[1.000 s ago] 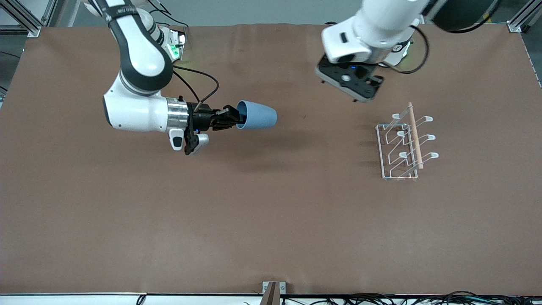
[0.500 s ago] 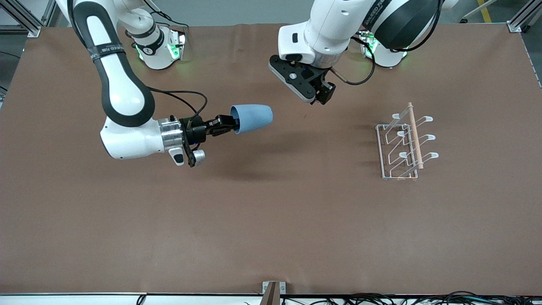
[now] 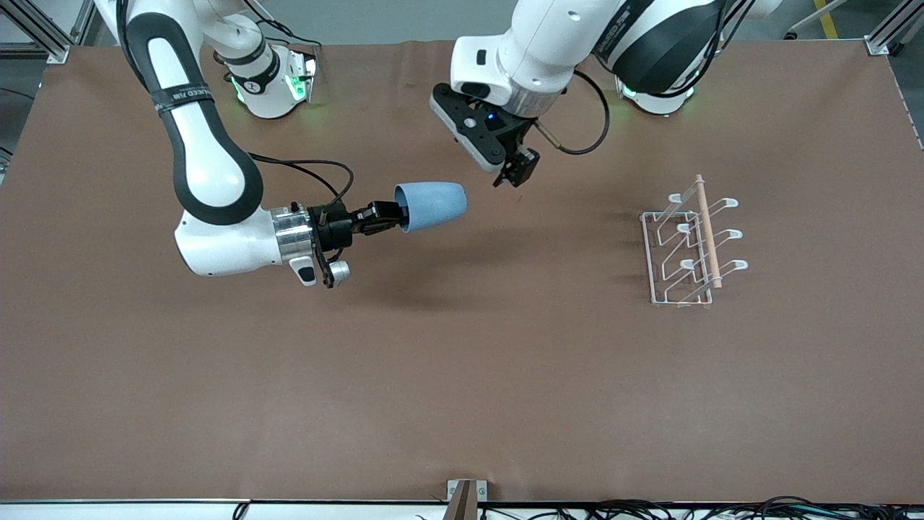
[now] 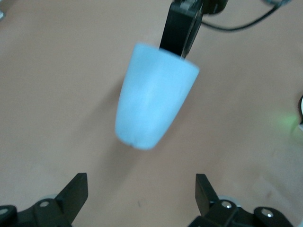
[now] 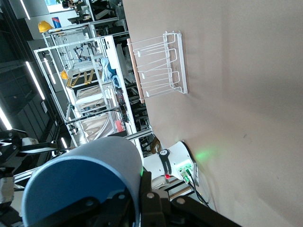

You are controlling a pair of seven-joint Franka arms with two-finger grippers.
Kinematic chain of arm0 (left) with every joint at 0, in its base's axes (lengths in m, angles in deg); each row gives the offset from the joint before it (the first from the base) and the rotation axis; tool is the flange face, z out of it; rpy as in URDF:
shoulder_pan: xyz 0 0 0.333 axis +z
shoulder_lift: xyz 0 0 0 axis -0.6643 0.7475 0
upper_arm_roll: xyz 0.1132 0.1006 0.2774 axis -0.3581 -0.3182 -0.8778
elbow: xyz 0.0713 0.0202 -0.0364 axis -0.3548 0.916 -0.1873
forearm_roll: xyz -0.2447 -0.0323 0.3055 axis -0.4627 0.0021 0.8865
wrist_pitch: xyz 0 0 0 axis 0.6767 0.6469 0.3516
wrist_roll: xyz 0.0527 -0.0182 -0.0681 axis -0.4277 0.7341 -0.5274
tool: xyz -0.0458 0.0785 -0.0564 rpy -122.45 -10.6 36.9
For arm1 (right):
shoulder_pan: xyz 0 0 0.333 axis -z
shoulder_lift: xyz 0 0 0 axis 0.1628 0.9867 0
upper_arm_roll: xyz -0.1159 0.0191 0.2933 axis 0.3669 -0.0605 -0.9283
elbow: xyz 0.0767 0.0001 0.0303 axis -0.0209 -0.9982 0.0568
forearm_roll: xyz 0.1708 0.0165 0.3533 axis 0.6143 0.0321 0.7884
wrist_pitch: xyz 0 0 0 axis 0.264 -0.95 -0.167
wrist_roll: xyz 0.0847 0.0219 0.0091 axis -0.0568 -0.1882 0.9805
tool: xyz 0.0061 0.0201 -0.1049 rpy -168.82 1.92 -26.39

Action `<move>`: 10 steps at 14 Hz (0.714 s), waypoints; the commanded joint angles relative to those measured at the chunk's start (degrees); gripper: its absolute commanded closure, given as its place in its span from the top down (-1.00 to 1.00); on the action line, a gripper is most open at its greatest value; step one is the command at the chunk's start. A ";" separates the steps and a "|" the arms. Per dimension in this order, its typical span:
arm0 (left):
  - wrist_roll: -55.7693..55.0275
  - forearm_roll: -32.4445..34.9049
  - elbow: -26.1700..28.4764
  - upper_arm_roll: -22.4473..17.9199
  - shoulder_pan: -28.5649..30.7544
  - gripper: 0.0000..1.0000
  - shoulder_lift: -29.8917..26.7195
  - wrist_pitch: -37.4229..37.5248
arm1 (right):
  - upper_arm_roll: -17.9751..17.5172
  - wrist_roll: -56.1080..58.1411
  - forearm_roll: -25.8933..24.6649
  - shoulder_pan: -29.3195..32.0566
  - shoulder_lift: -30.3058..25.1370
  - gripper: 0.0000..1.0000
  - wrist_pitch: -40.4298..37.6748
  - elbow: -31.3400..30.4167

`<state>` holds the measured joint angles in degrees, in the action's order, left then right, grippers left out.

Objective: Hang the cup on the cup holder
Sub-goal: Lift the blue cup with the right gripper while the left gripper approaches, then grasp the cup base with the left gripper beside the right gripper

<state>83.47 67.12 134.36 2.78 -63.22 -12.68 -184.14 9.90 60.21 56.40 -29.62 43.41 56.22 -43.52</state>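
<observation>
Right hand (image 3: 390,215) clamped on rim of matte light-blue tapered cup (image 3: 431,206), held sideways over brown worktop (image 3: 462,375). Left hand (image 3: 514,175), fingers spread in its wrist view, empty, at cup's two o'clock. Best passed base-first, then carried to white wire cup holder (image 3: 689,245) at three o'clock.

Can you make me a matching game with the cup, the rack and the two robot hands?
Things:
1. cup
2. cup holder
3. left gripper
4. right gripper

States:
A. open, hovering over the table near the cup's closed end
B. standing on the table, nothing hung on it
C. light blue, held sideways in the air
D. shut on the cup's rim

Pairs: 1-C, 2-B, 3-A, 4-D
</observation>
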 commanded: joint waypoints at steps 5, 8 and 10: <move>4.96 1.02 -1.67 0.04 -2.22 1.00 5.32 -7.55 | -0.32 0.98 1.46 0.30 0.48 -0.88 -0.54 0.74; 7.32 4.90 -1.67 0.13 -3.27 1.00 7.34 -10.71 | -0.32 0.98 1.46 0.30 0.48 -0.87 -0.54 0.65; 8.47 4.99 -1.58 0.04 -3.27 1.00 8.05 -12.21 | -0.32 0.98 1.37 0.30 0.48 -0.86 -0.62 0.65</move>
<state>90.50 70.86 134.31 2.79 -66.28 -6.05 -195.41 9.90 60.32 56.42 -29.62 43.45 56.21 -43.42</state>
